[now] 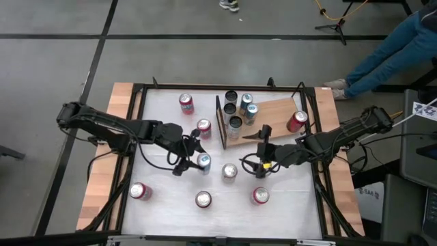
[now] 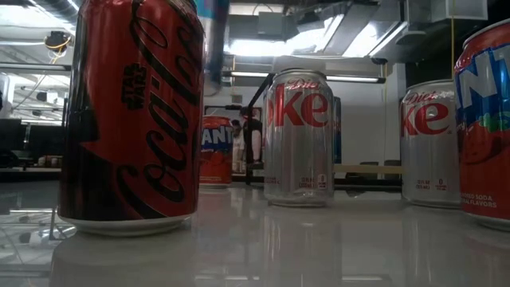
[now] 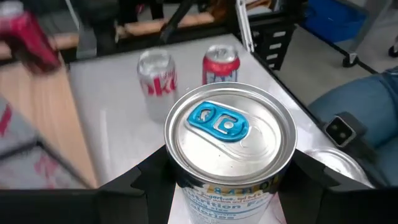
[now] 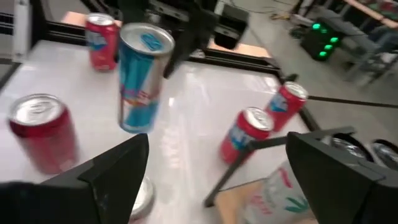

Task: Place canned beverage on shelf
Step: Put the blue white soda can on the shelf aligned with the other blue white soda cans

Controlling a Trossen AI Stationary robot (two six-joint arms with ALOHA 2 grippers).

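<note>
The left hand point(image 1: 199, 162) grips a blue-topped can point(image 1: 203, 161) near the middle of the worktop point(image 1: 164, 198). The right hand point(image 1: 254, 166) hangs wide and empty nearby. The shelf point(image 1: 273, 116), toward the far right corner, carries several cans.

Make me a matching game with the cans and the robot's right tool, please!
Things:
1. tall blue-and-silver metal can with a blue tab
2. cluster of upright metal cans
3. right tool
4. silver Diet Coke can

Places or states:
a. standing on the light-brown wooden board
b. standing on the white table, between the two tools
c. gripped by the left tool
d. open, holding nothing

Pairs: 1-c, 2-a, 3-d, 4-b
</note>
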